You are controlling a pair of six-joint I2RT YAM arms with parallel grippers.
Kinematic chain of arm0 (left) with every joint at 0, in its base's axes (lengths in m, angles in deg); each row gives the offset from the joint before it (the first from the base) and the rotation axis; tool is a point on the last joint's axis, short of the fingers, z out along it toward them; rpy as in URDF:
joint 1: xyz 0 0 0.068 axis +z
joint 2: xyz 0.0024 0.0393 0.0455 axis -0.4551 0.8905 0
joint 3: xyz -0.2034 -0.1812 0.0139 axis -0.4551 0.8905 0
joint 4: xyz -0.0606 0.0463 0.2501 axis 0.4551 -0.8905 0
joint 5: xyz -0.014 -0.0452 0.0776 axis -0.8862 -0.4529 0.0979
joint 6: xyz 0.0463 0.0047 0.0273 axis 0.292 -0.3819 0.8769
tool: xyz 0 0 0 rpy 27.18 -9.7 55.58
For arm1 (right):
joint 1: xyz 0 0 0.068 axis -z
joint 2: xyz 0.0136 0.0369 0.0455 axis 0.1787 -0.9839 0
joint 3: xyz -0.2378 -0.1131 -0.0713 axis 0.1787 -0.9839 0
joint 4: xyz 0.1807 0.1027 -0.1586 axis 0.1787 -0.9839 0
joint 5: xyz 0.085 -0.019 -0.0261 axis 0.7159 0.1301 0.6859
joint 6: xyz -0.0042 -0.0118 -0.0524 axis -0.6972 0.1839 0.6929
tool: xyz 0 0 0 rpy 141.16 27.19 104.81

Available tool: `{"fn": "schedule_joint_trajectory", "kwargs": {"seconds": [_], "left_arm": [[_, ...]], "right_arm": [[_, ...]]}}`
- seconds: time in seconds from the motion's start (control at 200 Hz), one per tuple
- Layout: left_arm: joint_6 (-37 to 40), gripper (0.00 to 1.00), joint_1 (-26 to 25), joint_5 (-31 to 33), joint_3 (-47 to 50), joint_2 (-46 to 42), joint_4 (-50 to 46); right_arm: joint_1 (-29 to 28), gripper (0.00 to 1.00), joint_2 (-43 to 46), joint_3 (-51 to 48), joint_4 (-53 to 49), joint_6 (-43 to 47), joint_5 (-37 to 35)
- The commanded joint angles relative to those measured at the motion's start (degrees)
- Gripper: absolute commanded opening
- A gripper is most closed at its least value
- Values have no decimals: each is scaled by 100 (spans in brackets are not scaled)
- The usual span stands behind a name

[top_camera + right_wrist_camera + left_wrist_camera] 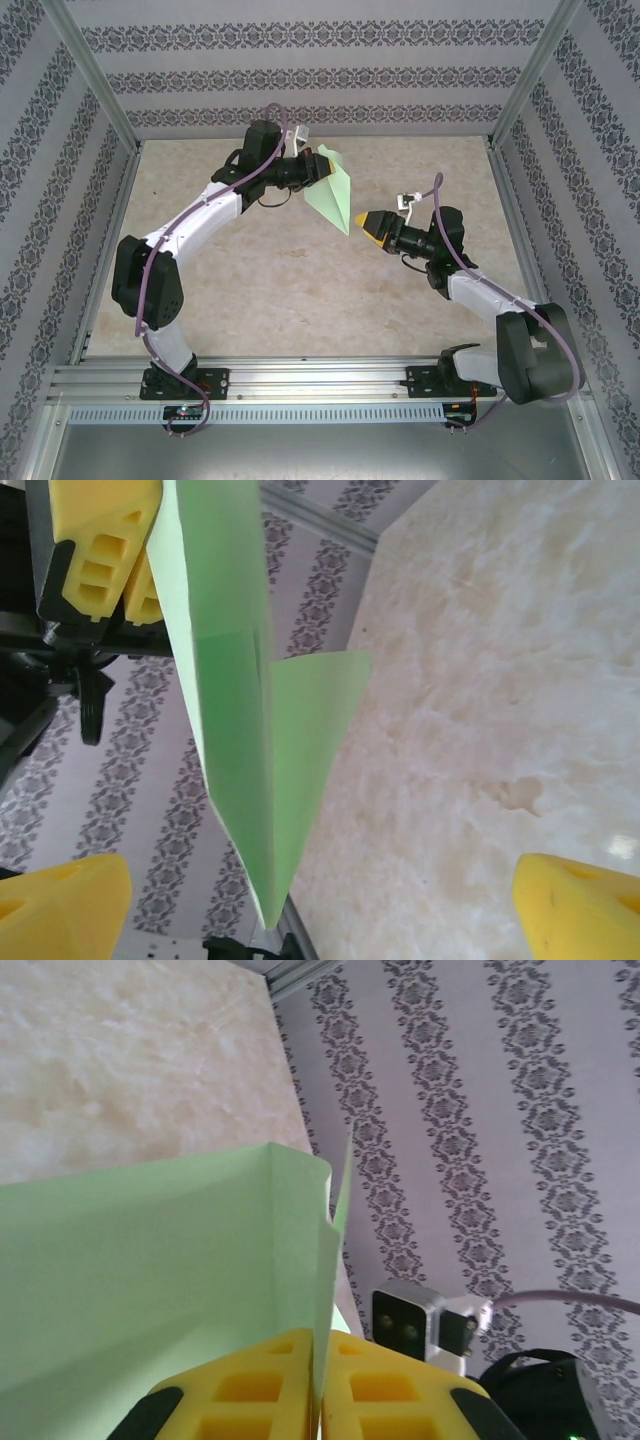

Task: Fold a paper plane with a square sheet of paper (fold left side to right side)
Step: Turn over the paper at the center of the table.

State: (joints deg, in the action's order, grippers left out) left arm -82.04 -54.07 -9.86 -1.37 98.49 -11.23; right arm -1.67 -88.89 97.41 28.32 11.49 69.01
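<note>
- the paper plane (333, 190), a narrow pale mint-green dart of folded paper with one long sharp tip, is held up off the desk (250, 290), a marbled beige surface, towards its far side.
- the yellow jaws of the left gripper (318, 168) are clenched on the plane's broad rear end, with the thin layers pinched edge-on between them (clearest from the left wrist).
- the jaws of the right gripper (365, 225) are spread wide and grasp nothing; from the right wrist, the sharp tip is seen hanging between its two yellow fingertips without touching either.
- progress is judged as late: the pointed shape and layered flaps are already made. a last crease along the centre, or a handover and setting down, may be left.
- one flap is seen standing loose from the body, so the layers are not pressed flat.
- the patterned back wall and the metal frame posts are near the left gripper; open desk is available in the middle and near side.
</note>
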Motion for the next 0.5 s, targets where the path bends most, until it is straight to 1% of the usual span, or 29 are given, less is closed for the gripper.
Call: {"fn": "schedule_joint_trajectory", "kwargs": {"seconds": [0.0,0.065,0.15,0.33,0.495], "left_arm": [[-191,12,28,-267,-72,-123,420],[-272,12,29,-341,-36,-132,534],[-481,12,28,-488,69,-122,816],[-895,12,20,-746,282,-76,1349],[-979,12,17,-909,437,-70,1498]], "right_arm": [[-107,98,-231,162,1478,-789,367],[-167,98,-413,144,2081,-1193,360],[-304,98,-671,224,2544,-1519,377],[-540,98,-859,467,2700,-1644,337],[-605,98,-888,668,2760,-1793,292]]}}
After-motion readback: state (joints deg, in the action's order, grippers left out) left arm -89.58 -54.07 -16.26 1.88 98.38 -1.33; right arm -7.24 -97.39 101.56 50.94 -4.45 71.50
